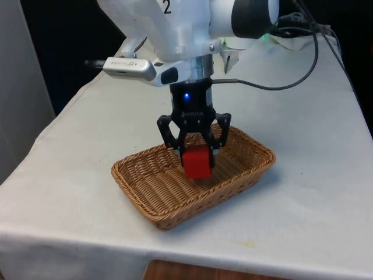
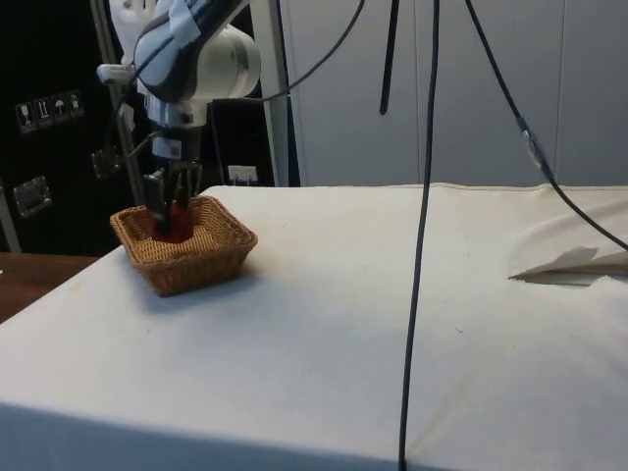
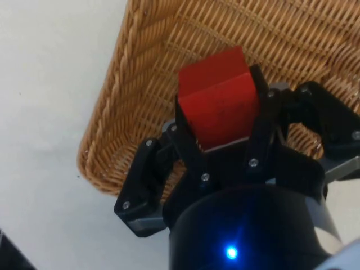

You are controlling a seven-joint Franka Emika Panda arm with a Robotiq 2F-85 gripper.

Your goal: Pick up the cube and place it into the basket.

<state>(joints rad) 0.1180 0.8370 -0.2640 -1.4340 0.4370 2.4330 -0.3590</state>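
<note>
My black gripper [image 1: 197,154] is shut on a red cube [image 1: 196,161], with one finger on each side of it. The cube hangs inside a tan wicker basket [image 1: 140,189], just above or at its woven floor; I cannot tell whether it touches. From the side, the gripper [image 2: 169,221] reaches down into the basket [image 2: 201,267] and the red cube [image 2: 179,222] shows between its walls. In the wrist view the cube [image 3: 219,101] sits clamped between the fingers [image 3: 188,143] over the basket's middle.
The basket stands near the table's front edge in the front view, on the white cloth [image 1: 303,192]. Black cables [image 2: 424,226] hang down in the side view. Crumpled cloth or paper [image 2: 574,263] lies at the side view's right.
</note>
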